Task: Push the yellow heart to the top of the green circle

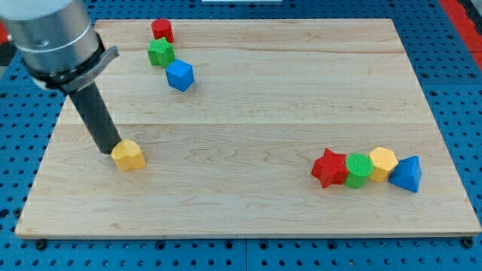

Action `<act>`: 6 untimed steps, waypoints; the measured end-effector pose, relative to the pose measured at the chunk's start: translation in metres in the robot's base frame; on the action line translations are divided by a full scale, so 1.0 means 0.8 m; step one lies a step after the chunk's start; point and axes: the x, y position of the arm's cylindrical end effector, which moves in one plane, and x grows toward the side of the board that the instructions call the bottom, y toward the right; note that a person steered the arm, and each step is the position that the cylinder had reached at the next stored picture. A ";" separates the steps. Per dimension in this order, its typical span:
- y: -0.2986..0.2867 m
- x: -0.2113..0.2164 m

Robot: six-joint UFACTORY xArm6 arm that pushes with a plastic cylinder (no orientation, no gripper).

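A wooden worktop (248,113) carries eight small blocks. My tip (110,151), a plain rod with nothing to spread or pinch, touches the yellow heart (129,155) on its left side in the view.

The green circle (358,168) lies far to the right of the yellow heart, in a touching row: red star (329,167), green circle, yellow hexagon (382,162), blue triangle (407,174).

Well above the yellow heart sit a red block (162,30), a green block (160,53) and a blue block (180,75).

Counted: two yellow, two green, two red, two blue. The coming push likely runs rightward and slightly upward.
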 end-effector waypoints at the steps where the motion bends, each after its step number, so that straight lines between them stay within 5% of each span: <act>1: 0.051 0.026; 3: 0.054 0.099; 5: 0.276 0.014; 6: 0.230 0.040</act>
